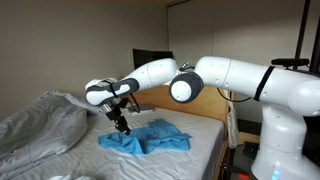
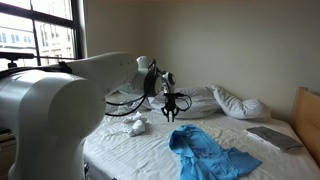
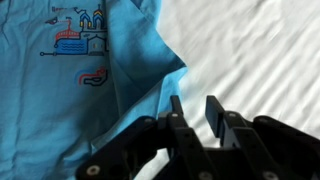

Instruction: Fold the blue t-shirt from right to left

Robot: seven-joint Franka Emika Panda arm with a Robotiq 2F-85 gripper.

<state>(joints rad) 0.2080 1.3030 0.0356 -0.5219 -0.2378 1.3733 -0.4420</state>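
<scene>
The blue t-shirt (image 1: 148, 139) lies rumpled and partly folded on the white bed sheet; it also shows lower in an exterior view (image 2: 205, 152). In the wrist view the t-shirt (image 3: 90, 90) fills the left side, its red and blue print (image 3: 75, 42) facing up. My gripper (image 1: 121, 126) hangs well above the shirt's edge, fingers pointing down (image 2: 172, 113). In the wrist view the gripper (image 3: 195, 110) stands slightly open over bare sheet, right beside the shirt's hem. Nothing is between the fingers (image 3: 213, 110).
A rumpled grey duvet (image 1: 40, 125) is heaped on one side of the bed. White pillows (image 2: 240, 103) lie by the wall. A small white crumpled thing (image 2: 137, 125) and a flat grey object (image 2: 272, 137) rest on the sheet.
</scene>
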